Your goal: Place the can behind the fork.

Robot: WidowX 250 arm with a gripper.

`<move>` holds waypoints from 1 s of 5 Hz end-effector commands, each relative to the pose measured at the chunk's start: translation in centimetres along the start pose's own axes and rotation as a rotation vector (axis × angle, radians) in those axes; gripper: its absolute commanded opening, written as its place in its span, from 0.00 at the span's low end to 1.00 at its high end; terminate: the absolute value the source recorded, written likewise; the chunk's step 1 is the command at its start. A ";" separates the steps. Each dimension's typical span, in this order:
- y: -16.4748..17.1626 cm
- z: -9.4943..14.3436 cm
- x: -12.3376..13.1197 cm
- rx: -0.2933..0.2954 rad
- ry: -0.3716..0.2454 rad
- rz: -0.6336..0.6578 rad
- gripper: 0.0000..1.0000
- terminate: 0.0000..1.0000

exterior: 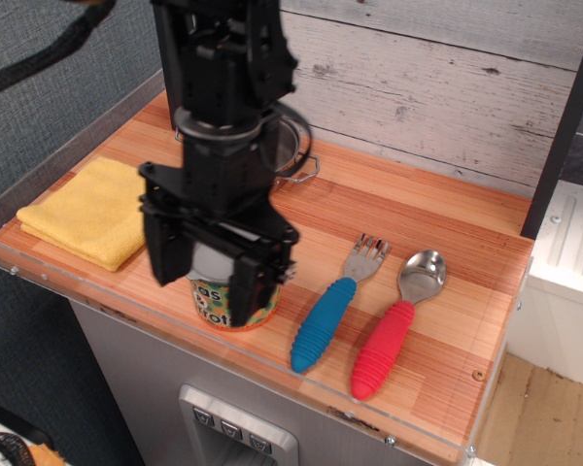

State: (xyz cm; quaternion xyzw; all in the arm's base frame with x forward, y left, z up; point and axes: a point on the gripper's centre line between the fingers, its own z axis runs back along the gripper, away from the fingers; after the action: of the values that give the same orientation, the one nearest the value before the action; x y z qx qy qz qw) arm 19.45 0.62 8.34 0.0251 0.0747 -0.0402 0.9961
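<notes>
Claw (210,283) — spread, above can (210,304)

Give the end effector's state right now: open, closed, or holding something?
End effector: open, its fingers still up above the can, not closed on it.

can label: on the can (217,309) I read only dark letter fragments, roughly "as" above "rot"; the gripper (206,282) covers the rest.
fork: I find no text on the fork (332,313).
elsewhere: I can read nothing else.
</notes>
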 end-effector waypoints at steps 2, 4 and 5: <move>2.8 -2.2 1.2 0.135 0.070 -0.142 1.00 0.00; 3.2 -2.6 2.6 0.137 -0.004 -0.223 1.00 0.00; 3.2 -2.7 3.5 0.137 -0.025 -0.237 1.00 0.00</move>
State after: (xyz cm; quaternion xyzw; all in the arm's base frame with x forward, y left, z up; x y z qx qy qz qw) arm 22.23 3.53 4.41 0.0802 0.0771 -0.1658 0.9799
